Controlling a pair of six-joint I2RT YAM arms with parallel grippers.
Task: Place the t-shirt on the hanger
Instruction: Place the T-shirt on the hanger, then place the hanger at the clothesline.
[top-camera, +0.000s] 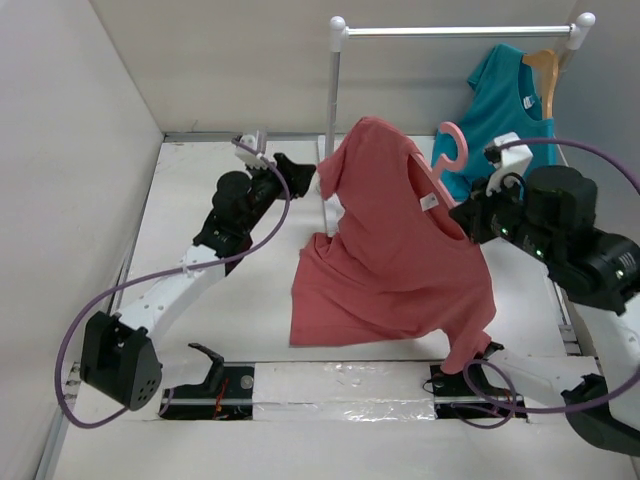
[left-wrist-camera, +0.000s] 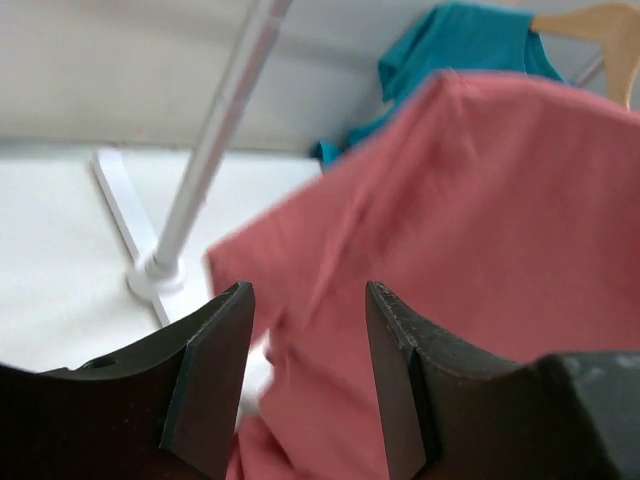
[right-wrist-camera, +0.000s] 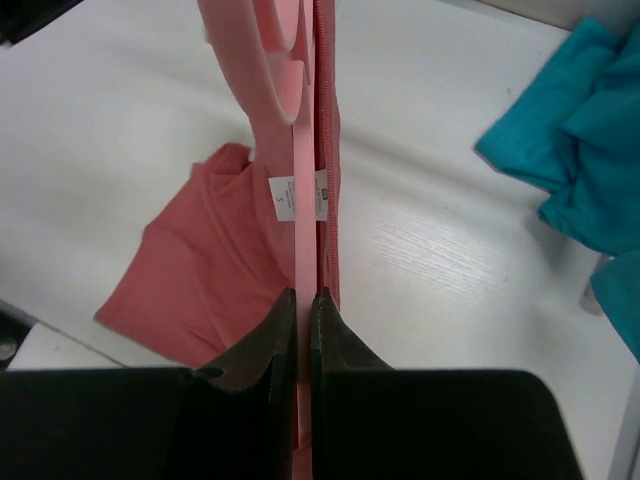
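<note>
The salmon-red t-shirt (top-camera: 390, 260) hangs draped over the pink hanger (top-camera: 452, 150), whose hook sticks up out of the neck; the white tag (top-camera: 429, 201) shows at the collar. The shirt's lower hem rests bunched on the table. My right gripper (top-camera: 468, 218) is shut on the hanger's thin bar (right-wrist-camera: 303, 200) beside the collar, and holds it in the air (right-wrist-camera: 302, 295). My left gripper (top-camera: 305, 175) is open at the shirt's left sleeve; in the left wrist view (left-wrist-camera: 308, 290) the red cloth (left-wrist-camera: 500, 220) lies just beyond the spread jaws, not pinched.
A white clothes rack (top-camera: 335, 110) stands at the back, its pole (left-wrist-camera: 210, 150) just behind the left gripper. A teal-blue t-shirt (top-camera: 505, 100) hangs on a tan wooden hanger (top-camera: 545, 65) at the rack's right end. Walls enclose the table on the left and at the back.
</note>
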